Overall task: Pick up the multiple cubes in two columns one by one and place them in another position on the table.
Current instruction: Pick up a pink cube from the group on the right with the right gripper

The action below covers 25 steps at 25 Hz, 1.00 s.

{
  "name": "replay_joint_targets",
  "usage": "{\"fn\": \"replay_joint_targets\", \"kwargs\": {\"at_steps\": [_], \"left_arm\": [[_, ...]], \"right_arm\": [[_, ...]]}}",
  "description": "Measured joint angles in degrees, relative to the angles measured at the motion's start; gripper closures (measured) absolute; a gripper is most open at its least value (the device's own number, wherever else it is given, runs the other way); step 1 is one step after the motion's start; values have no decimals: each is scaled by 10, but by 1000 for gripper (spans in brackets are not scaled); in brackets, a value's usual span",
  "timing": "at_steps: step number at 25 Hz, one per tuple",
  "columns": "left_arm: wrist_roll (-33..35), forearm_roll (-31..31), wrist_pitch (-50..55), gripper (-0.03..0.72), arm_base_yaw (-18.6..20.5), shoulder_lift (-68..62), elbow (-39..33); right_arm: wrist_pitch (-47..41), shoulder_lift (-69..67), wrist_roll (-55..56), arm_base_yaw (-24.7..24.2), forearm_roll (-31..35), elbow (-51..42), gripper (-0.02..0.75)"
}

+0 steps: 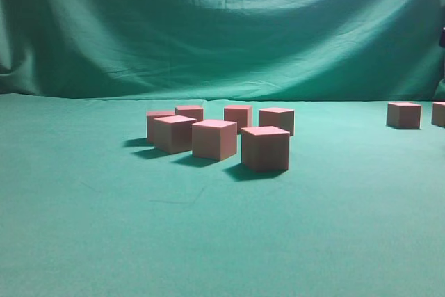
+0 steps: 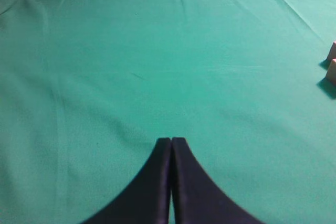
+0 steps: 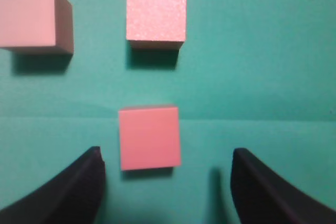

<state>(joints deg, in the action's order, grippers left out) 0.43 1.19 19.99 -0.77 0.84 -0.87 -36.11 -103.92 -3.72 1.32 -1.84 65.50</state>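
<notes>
Right wrist view, right gripper [image 3: 167,182] jaws wide above one cube [image 3: 149,137] — left gripper [image 2: 171,142] jaws pressed together over table [image 2: 157,66].

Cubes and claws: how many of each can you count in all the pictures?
Cubes: 10
Claws: 2, the left claw and the right claw
Total: 12
</notes>
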Motion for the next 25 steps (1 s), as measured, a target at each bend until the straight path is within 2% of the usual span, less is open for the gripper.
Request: {"fn": "replay_joint_targets", "kwargs": {"at_steps": [12,15,18,21,25], "left_arm": [[0,0,0,688,0,0,0],[0,0,0,688,0,0,0],[0,0,0,688,0,0,0],[0,0,0,688,0,0,0],[0,0,0,688,0,0,0]], "right_arm": [[49,-46,-1,6,29,0,237],[54,-52,-1,10,30,0,342],[56,-53,-1,10,31,0,480],[48,-53,-1,10,35,4,478],[-26,-34,-2,10,81,24,478]]}}
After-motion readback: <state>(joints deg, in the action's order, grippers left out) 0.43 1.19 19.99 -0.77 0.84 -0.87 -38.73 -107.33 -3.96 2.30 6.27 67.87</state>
